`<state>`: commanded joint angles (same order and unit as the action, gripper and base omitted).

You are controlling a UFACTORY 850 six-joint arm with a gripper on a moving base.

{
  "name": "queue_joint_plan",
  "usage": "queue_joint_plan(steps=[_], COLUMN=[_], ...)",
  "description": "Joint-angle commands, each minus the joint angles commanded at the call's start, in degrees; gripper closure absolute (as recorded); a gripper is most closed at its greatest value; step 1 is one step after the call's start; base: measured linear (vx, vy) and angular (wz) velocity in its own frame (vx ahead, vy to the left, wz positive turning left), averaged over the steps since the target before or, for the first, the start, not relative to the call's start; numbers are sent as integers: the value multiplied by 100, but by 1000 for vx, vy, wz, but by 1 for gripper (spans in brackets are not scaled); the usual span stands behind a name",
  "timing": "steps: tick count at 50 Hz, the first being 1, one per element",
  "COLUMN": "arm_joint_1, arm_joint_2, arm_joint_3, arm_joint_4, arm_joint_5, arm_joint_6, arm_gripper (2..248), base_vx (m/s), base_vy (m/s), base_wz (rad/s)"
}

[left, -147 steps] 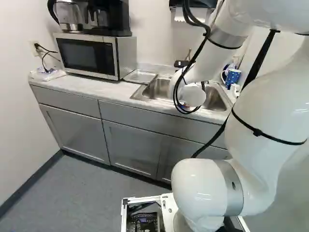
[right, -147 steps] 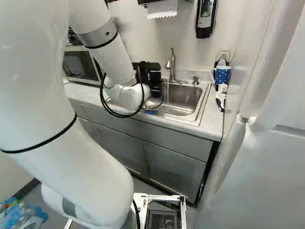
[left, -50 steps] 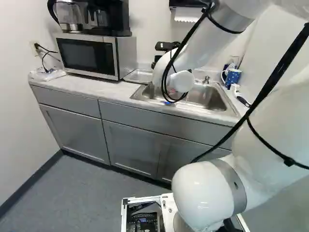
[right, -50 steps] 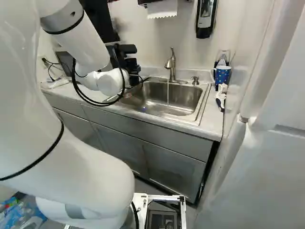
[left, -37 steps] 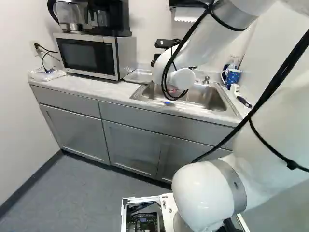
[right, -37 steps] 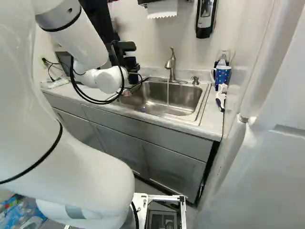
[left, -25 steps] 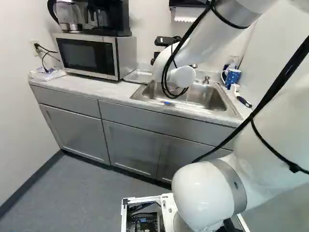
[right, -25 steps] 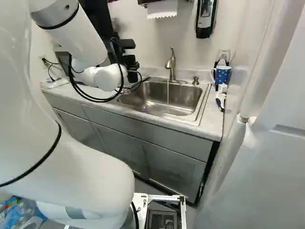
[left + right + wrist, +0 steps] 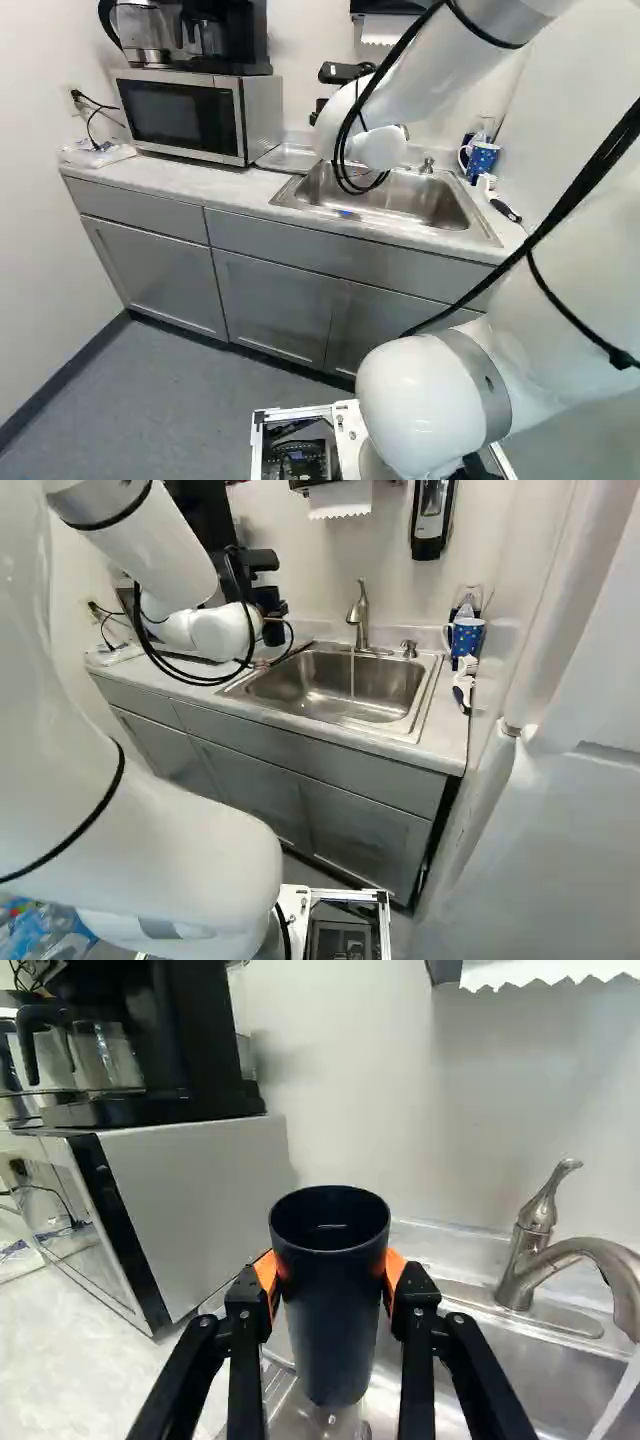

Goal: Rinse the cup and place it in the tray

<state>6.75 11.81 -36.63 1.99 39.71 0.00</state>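
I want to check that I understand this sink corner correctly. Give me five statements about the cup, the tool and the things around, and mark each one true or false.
1. The tool grips the dark cup. True.
2. The cup is upside down. False: its opening faces up.
3. The faucet gives no water. False: water runs from it.
4. A coffee maker stands on the microwave. True.
5. The blue mug is inside the sink. False: it stands beside it.
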Motion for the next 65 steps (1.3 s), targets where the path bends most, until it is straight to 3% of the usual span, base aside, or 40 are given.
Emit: queue_joint_plan(steps=[25,65], arm_joint_1=[6,6], arm_joint_2=[41,41], arm_joint_3=[-49,-49], arm_joint_4=[0,0], arm_joint_5=[-200,-200], arm_joint_6=[99,2411], arm_gripper=[128,128], base_vx=[0,0], base_vy=[0,0], base_wz=[0,0])
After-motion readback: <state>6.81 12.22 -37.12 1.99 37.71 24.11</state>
